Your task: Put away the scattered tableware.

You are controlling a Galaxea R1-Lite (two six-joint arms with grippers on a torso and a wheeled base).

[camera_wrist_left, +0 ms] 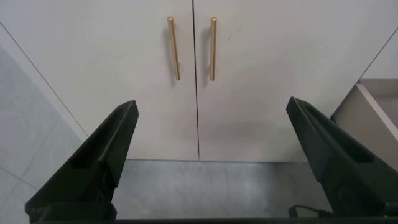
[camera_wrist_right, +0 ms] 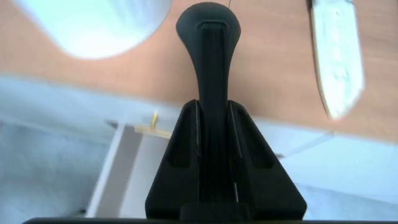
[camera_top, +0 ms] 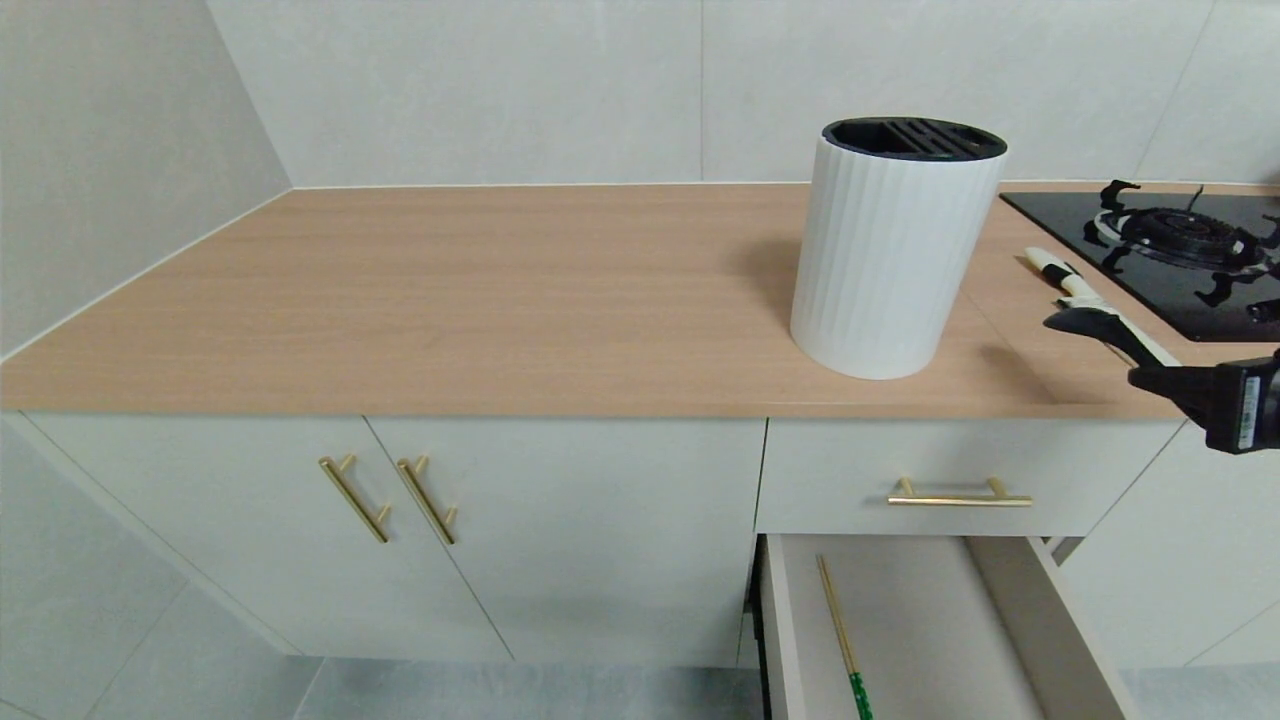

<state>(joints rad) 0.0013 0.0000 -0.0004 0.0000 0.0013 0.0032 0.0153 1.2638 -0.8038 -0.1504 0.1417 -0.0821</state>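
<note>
right gripper (camera_top: 1088, 322) fingers closed on black spoon above knife (camera_top: 1068, 284), which lies on counter (camera_top: 500, 300) between white holder (camera_top: 885, 250) and stove (camera_top: 1170, 250); chopsticks (camera_top: 838, 622) in open drawer (camera_top: 1000, 610); left gripper (camera_wrist_left: 211, 107) fingers wide apart

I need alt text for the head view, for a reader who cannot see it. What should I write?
A white ribbed holder stands on a wooden counter; a white knife lies to its right, beside a gas hob, with the robot's right gripper, holding a black spoon, close to it. Below, an open drawer holds chopsticks.
</note>
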